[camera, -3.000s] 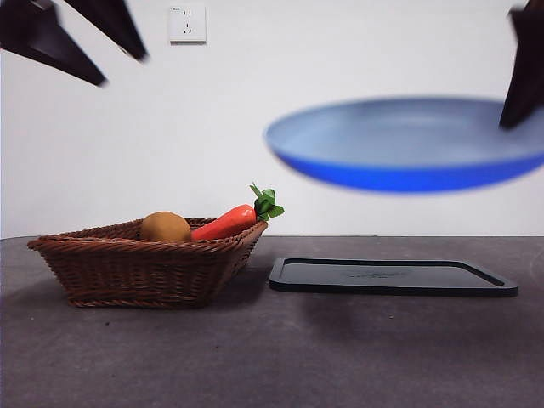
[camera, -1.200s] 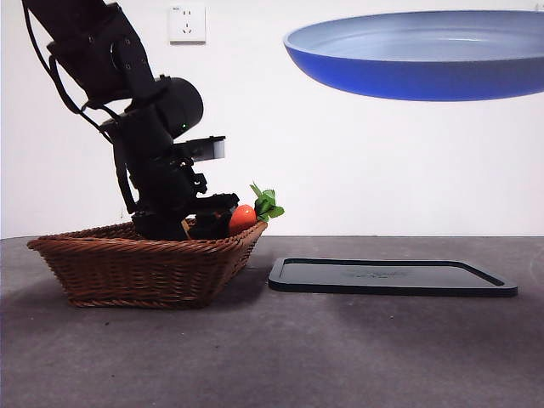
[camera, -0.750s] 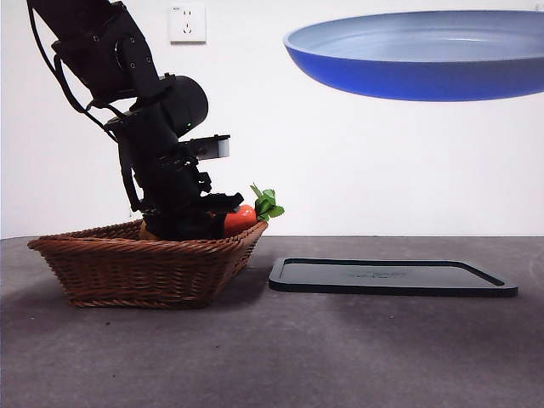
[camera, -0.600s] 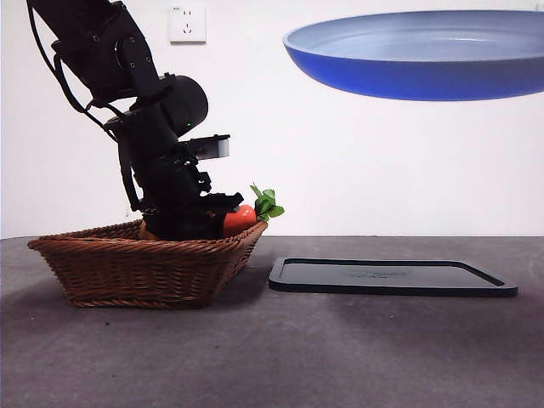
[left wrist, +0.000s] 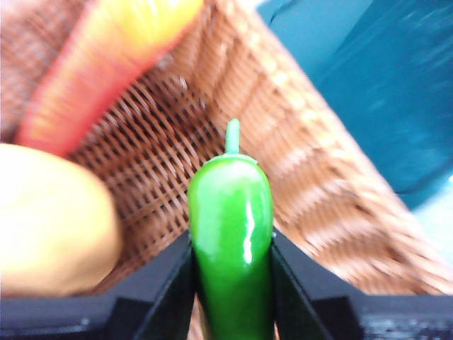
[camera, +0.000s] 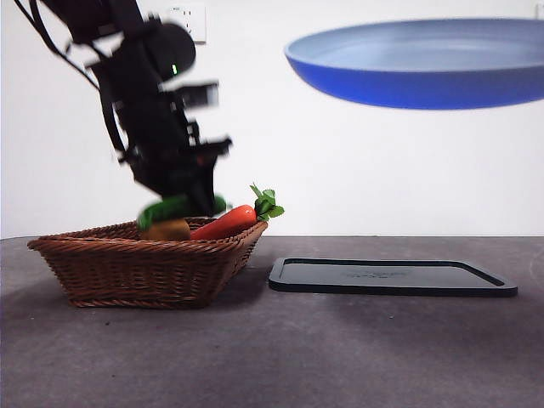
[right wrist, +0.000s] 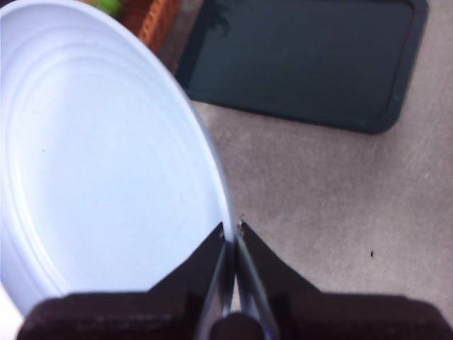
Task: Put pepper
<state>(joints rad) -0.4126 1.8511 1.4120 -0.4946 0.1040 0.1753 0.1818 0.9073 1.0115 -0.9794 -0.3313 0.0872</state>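
The left gripper (left wrist: 232, 262) is clamping the pepper (left wrist: 231, 227) between both jaws, with the pepper's short stem pointing away from the wrist. In the front view, the left gripper (camera: 183, 204) is hanging just above the wicker basket (camera: 127, 259), and the pepper (camera: 174, 206) is lying roughly level in the jaws, directly over the round yellow-brown fruit (camera: 166, 229). That view is blurred there, so contact between pepper and fruit cannot be determined. The carrot (camera: 228, 222) is leaning on the basket rim at about 3 o'clock from the pepper, with its green leaves (camera: 266, 202) projecting past the rim.

The right gripper (right wrist: 231, 244) is pinching the rim of the blue plate (right wrist: 99, 163), jaws closed on the plate's edge. In the front view, the plate (camera: 425, 72) is hanging high in the air, at about 12 o'clock from the black tray (camera: 391, 278). The tray is lying flat on the grey table (camera: 272, 357), just beside the basket at its 3 o'clock side. A wall socket (camera: 194, 19) is showing partly behind the left arm.
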